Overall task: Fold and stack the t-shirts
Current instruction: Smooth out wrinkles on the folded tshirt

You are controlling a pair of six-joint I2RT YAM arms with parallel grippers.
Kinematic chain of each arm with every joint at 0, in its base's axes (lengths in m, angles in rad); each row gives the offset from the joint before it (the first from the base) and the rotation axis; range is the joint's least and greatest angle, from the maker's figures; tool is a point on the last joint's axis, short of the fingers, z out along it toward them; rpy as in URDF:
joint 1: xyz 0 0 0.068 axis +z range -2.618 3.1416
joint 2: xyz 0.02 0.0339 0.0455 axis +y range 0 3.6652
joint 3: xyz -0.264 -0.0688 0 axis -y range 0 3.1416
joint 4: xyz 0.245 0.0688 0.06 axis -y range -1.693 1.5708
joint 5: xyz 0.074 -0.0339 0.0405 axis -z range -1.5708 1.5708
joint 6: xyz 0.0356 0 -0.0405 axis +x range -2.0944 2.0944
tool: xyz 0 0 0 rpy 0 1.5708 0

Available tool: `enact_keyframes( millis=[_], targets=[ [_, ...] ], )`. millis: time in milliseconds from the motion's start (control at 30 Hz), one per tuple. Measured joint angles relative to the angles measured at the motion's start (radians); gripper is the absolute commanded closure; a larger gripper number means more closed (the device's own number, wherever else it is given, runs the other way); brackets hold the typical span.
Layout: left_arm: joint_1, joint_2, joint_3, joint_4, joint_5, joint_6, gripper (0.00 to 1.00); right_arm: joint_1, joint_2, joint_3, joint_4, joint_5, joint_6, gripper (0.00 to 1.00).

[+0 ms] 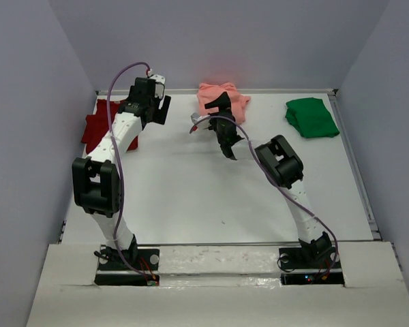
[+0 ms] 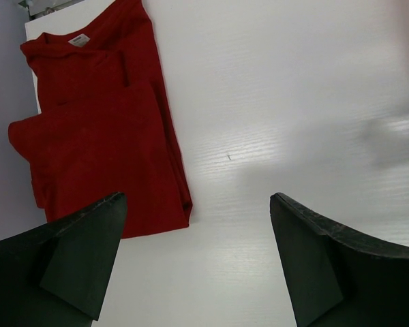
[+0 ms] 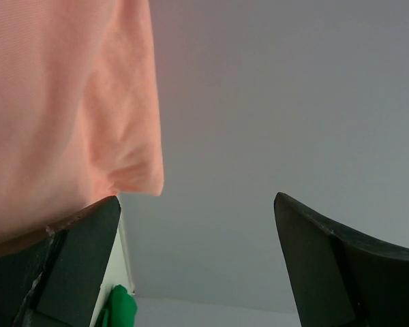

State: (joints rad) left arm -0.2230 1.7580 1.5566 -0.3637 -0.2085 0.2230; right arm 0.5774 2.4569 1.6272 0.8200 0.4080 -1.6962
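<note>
A: Item one, dark red t-shirt [image 2: 102, 129]?
B: Far left of the bench [image 1: 191, 191], lying flat, partly folded. Left jaws hang over its edge, spread wide, empty.
A: Item two, salmon-pink t-shirt [image 1: 208, 95]?
B: Far centre, crumpled. Right jaws at it, spread wide, cloth beside one finger, nothing gripped.
A: Item three, green t-shirt [image 1: 311, 117]?
B: Far right, compact bundle.
A: Step in hand?
B: Probably reaching for the pink one. Next: close on an edge and draw it onto open bench.
</note>
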Motion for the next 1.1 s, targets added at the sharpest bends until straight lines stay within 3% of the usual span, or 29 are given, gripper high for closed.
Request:
enact_keyframes(
  millis=[700, 1100],
  targets=[
    [0.000, -0.001, -0.035, 0.001, 0.055, 0.005, 0.01, 0.000, -0.085, -0.072, -0.288, -0.008, 0.270, 0.00],
    [0.000, -0.002, -0.037, 0.000, 0.070, 0.008, 0.01, 0.000, -0.104, -0.080, -0.349, -0.001, 0.317, 0.00]
  ],
)
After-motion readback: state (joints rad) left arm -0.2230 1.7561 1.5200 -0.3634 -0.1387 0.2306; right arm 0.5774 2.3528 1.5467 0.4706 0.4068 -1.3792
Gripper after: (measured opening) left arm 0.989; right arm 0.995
